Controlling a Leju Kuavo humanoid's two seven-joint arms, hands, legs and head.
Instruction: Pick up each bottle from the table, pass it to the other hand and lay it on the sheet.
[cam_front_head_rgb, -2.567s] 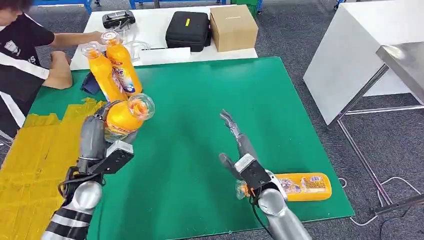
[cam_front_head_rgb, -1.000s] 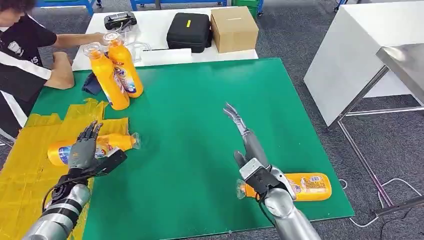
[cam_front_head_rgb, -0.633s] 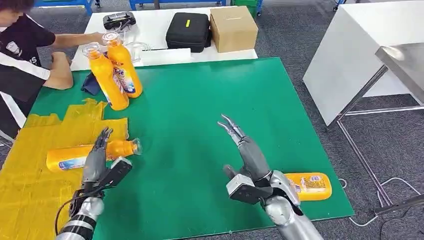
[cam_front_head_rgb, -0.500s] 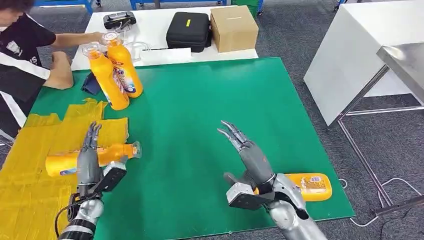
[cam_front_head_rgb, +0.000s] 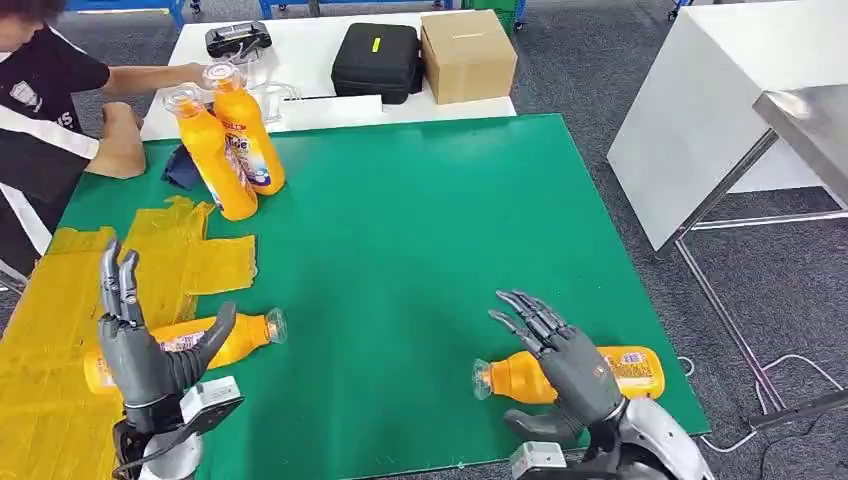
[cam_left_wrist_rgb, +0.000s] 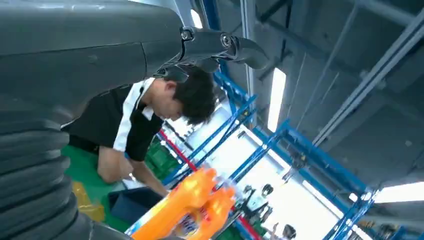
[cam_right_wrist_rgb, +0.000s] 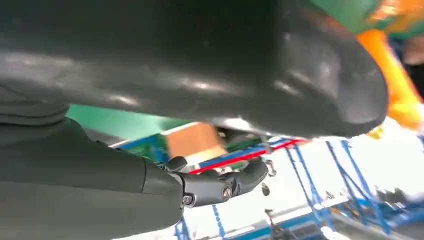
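Head view: one bottle (cam_front_head_rgb: 180, 345) is already laid on the yellow sheet (cam_front_head_rgb: 60, 300), while one lying near the tabletop (cam_front_head_rgb: 400, 230) edge under the empty, spread right hand (cam_front_head_rgb: 565, 365) and two upright bottles (cam_front_head_rgb: 225, 140) remain; left hand (cam_front_head_rgb: 140, 340) open, empty.

Robot test lab or workshop, green mat (cam_front_head_rgb: 420, 230) on a table, grey carpet, blue steel racking (cam_left_wrist_rgb: 260, 145), strip lights overhead

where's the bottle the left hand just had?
Head view: it lies on its side on the yellow sheet at the table's left, cap toward the green mat, just behind the raised left hand.
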